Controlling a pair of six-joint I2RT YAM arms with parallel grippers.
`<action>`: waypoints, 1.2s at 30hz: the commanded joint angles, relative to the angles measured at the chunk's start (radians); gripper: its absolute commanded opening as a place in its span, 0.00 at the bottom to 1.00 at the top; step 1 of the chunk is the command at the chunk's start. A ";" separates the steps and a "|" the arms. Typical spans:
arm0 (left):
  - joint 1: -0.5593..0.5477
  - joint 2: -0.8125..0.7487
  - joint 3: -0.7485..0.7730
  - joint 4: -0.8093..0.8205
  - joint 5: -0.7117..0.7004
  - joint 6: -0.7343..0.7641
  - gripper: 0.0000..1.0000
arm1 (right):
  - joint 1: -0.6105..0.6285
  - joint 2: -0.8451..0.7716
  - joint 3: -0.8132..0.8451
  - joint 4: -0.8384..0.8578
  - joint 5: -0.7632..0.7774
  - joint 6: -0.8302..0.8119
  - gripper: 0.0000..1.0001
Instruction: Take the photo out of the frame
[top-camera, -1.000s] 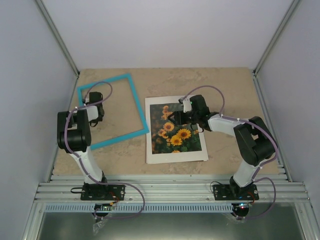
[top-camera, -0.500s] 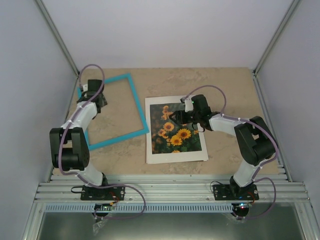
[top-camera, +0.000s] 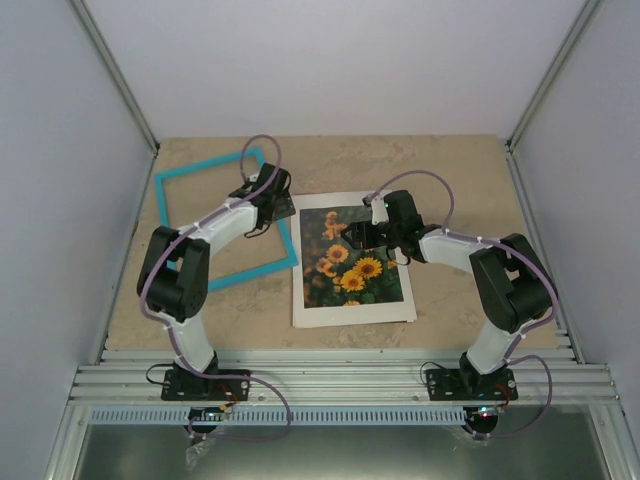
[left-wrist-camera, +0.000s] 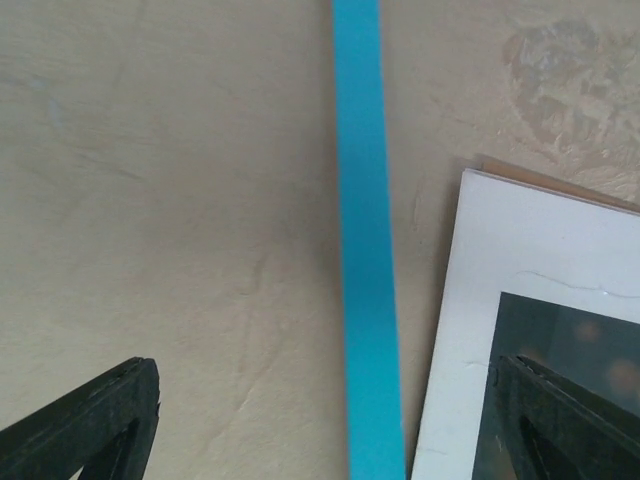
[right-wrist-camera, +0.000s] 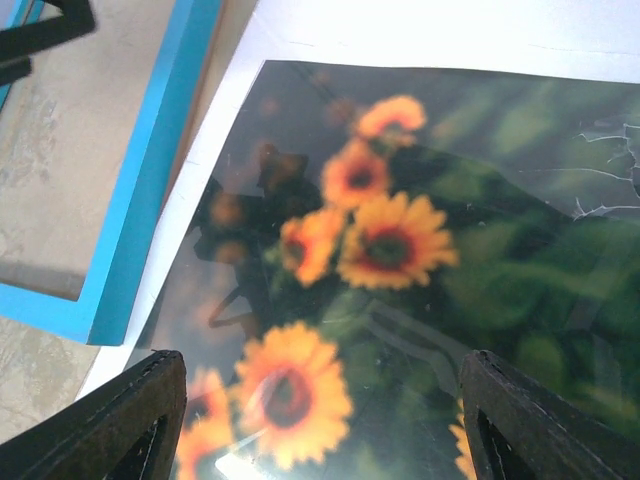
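The turquoise frame (top-camera: 283, 228) lies flat and empty on the left of the table. Beside it on the right lies the sunflower photo (top-camera: 350, 262), inside a white mat (top-camera: 350, 312) and glossy with reflections. My left gripper (top-camera: 274, 207) hovers open over the frame's right rail (left-wrist-camera: 365, 250), one finger (left-wrist-camera: 100, 425) over bare table and the other finger (left-wrist-camera: 570, 420) above the mat's edge. My right gripper (top-camera: 352, 236) stands open just above the photo (right-wrist-camera: 400, 250), with nothing between its fingers (right-wrist-camera: 140, 410).
A brown board edge (left-wrist-camera: 535, 180) peeks out from under the mat's (left-wrist-camera: 470, 300) corner. The tan table (top-camera: 440, 170) is walled at the back and both sides. An aluminium rail (top-camera: 340, 380) carries both arm bases along the near edge.
My left arm has swung from the frame's far left corner across to its right rail beside the photo, and its jaws have widened. The right gripper stayed over the photo and opened further.
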 joint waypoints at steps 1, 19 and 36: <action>-0.020 0.095 0.076 -0.025 -0.009 -0.043 0.94 | -0.004 -0.011 -0.007 0.011 0.016 -0.021 0.76; -0.038 0.113 -0.045 -0.067 -0.030 -0.050 0.81 | -0.005 0.007 0.007 -0.004 0.019 -0.022 0.84; -0.038 -0.160 -0.358 -0.008 -0.044 -0.110 0.77 | 0.007 0.004 0.013 -0.022 0.048 -0.035 0.86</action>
